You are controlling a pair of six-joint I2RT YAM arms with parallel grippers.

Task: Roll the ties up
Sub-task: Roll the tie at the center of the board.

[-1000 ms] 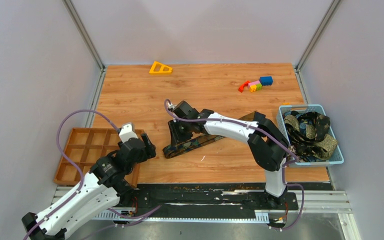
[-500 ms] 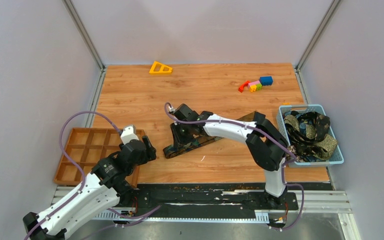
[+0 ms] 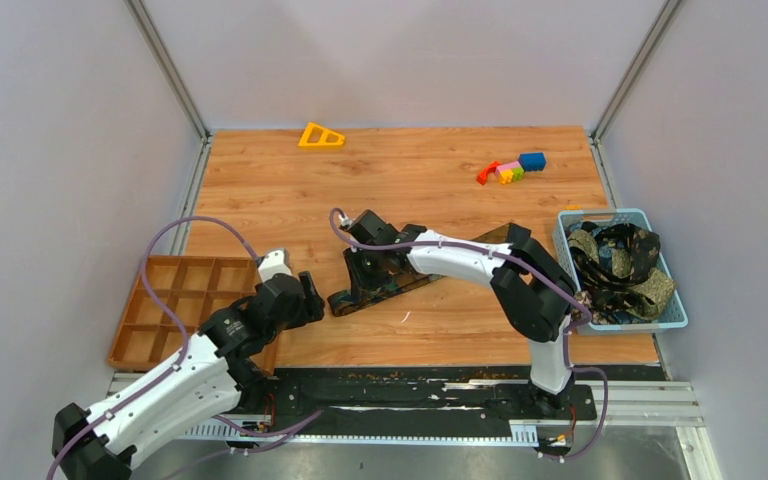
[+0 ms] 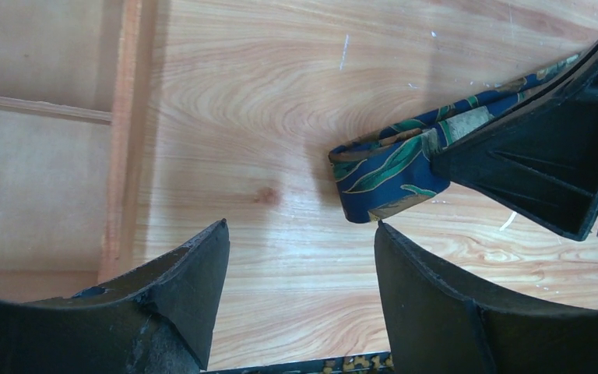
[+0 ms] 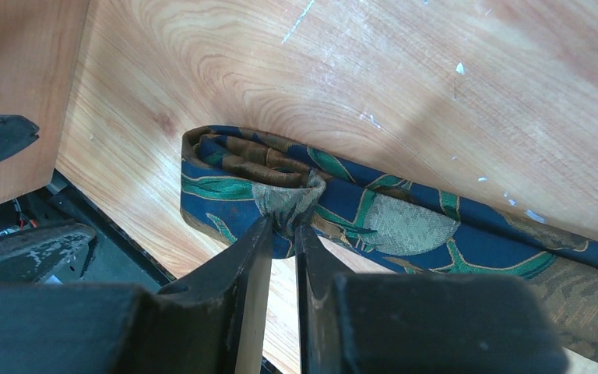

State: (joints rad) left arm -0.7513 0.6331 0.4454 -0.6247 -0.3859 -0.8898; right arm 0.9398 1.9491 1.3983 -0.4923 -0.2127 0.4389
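**A:** Item one, tie (image 5: 374, 214): location and condition?
**B:** Flat on the bench (image 3: 440, 190), slantwise across the middle. One end points to the near-left corner, and the rest runs under the right arm toward the right edge. The near-left end is turned over on itself in a couple of loose laps

**A:** Right claw (image 5: 284, 226)?
**B:** Clamped on the tie at the folded end, fingers nearly together with a pinch of fabric between them

**A:** Left claw (image 4: 300, 234)?
**B:** Fingers apart, holding nothing, low over the wood just beside the folded end on its near-left side

**A:** Step in hand?
**B:** By my reading, the start of the roll. A core is begun, and most of the length lies unrolled

**A:** Next move calls for?
**B:** Probably turning the pinched end over along the strip, keeping the laps square. The left claw looks placed to steady the coil. The fabric is limp, so a slack hold could let the laps fall open

**A:** Other stock?
**B:** More ties (image 3: 620, 258) heaped in a blue basket (image 3: 650, 320) at the right edge; compartment tray (image 3: 160, 297) at the near-left corner; toy blocks (image 3: 510, 170) near the far-right corner, well apart
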